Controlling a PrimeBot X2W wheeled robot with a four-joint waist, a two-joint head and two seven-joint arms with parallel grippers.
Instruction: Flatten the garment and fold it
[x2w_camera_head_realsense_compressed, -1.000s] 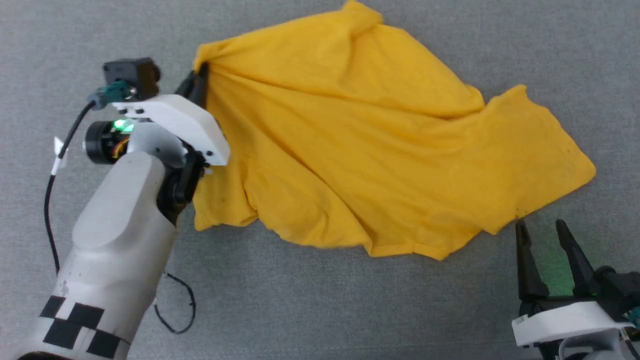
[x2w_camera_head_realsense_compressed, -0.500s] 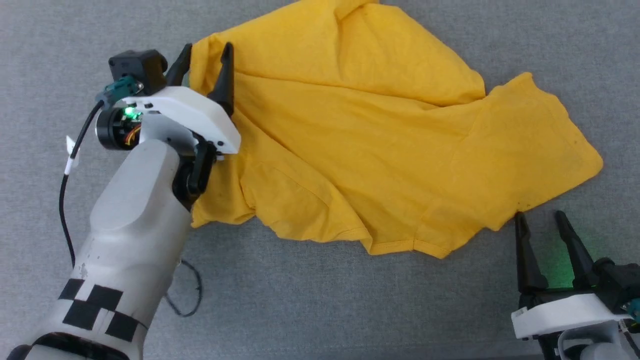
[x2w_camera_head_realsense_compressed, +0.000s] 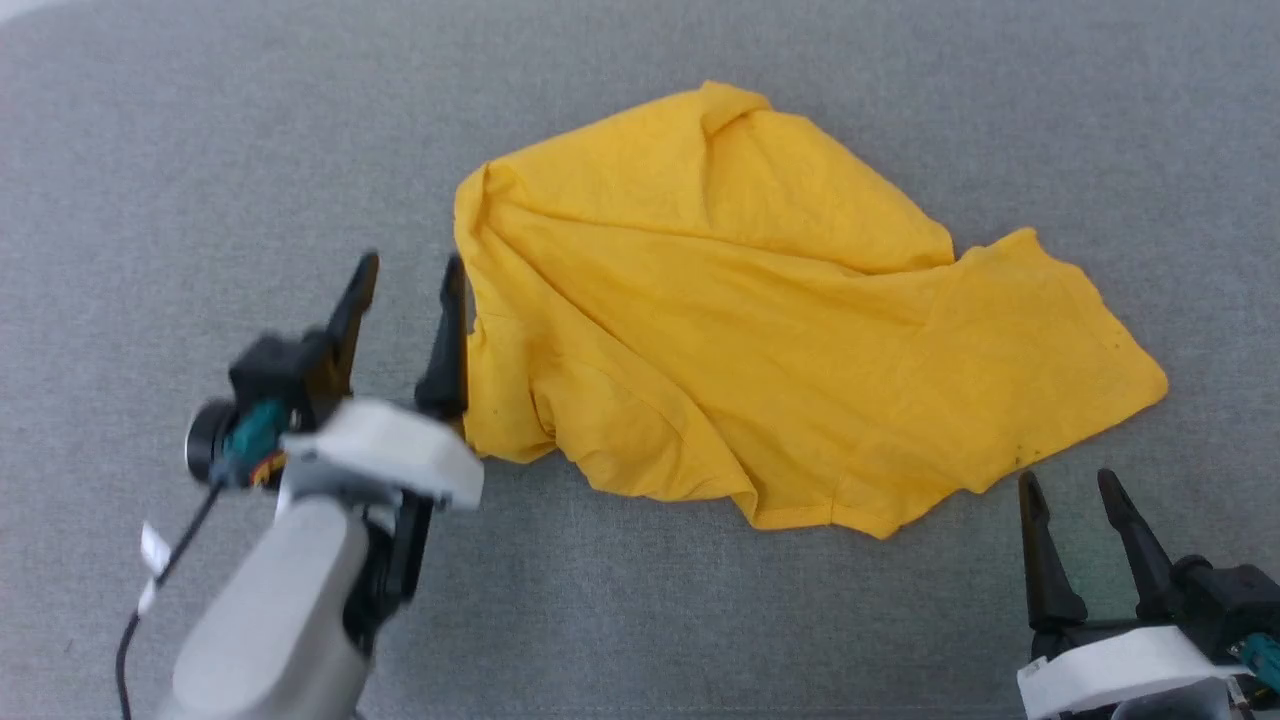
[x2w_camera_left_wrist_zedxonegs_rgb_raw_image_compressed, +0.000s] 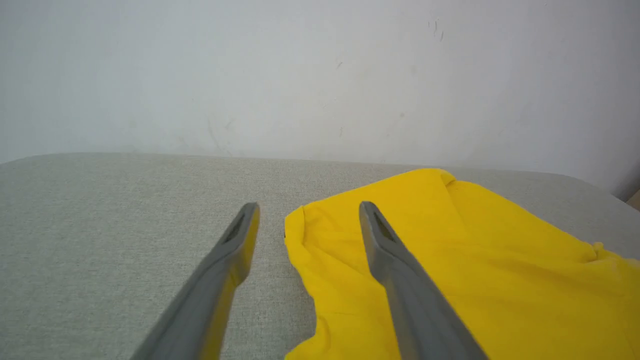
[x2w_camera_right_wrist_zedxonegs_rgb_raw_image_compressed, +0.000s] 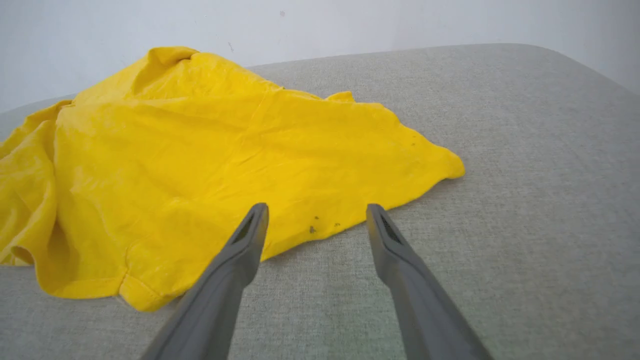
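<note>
— The left gripper (x2w_camera_head_realsense_compressed: 412, 266) has let go of that corner it was pinching a second ago and pulled back toward the robot. Its fingers stand apart now.

— And the garment (x2w_camera_head_realsense_compressed: 760, 330)?

— Dropped back on the grey cloth-covered desk (x2w_camera_head_realsense_compressed: 200, 150), still rumpled, plain yellow side up. It lies just to the right of the left fingers; the inner one is at its edge, touching or not I can't tell.

— Which way does it run?

— Slantwise, far left to near right. The right gripper (x2w_camera_head_realsense_compressed: 1068, 480), fingers also apart and empty, waits just short of the near-right hem. I'd say each arm has a corner close by for spreading.

— Room to work?

— Open desk all round, and a pale wall (x2w_camera_left_wrist_zedxonegs_rgb_raw_image_compressed: 320, 75) behind.
</note>
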